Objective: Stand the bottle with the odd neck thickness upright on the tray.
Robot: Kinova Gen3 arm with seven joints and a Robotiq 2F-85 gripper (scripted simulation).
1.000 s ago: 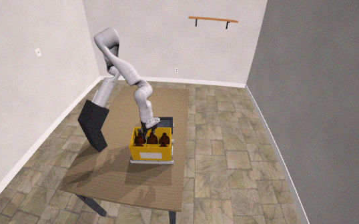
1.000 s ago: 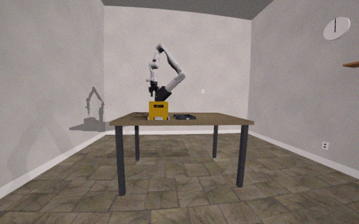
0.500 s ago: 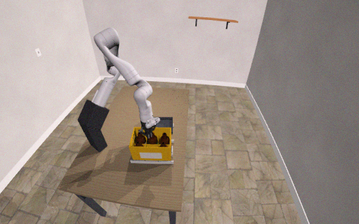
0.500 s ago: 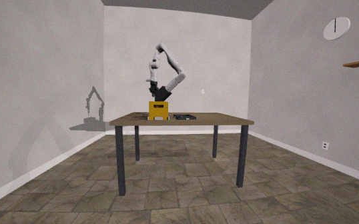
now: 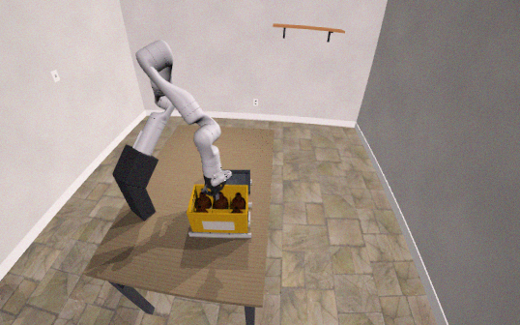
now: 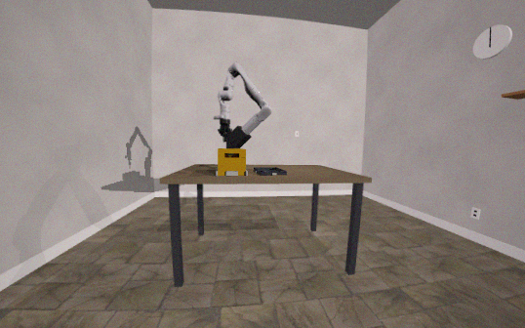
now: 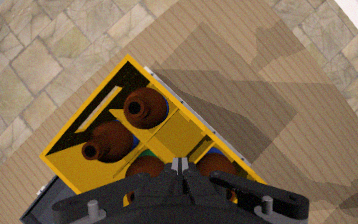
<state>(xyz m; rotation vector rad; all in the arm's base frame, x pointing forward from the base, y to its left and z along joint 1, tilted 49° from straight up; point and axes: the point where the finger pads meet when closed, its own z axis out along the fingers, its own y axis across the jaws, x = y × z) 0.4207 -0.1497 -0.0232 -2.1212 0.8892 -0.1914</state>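
Note:
A yellow crate [image 7: 145,135] stands on the wooden table and holds brown bottles. In the wrist view two bottles [image 7: 146,106] [image 7: 107,142] show in full. Two more [image 7: 145,165] [image 7: 215,164] are partly hidden under my gripper. One compartment [image 7: 177,132] looks empty. My gripper [image 7: 180,167] is shut, its fingertips touching with nothing between them, over the divider between the two partly hidden bottles. In the top view the gripper [image 5: 214,190] sits just above the back of the crate [image 5: 219,209]. The dark tray [image 5: 240,176] lies right behind the crate.
The arm's dark base block [image 5: 135,180] stands at the table's left edge. In the exterior view the crate [image 6: 231,161] and the flat tray [image 6: 269,171] sit side by side on the near part of the table. A light plate juts out under the crate's front [image 5: 219,235].

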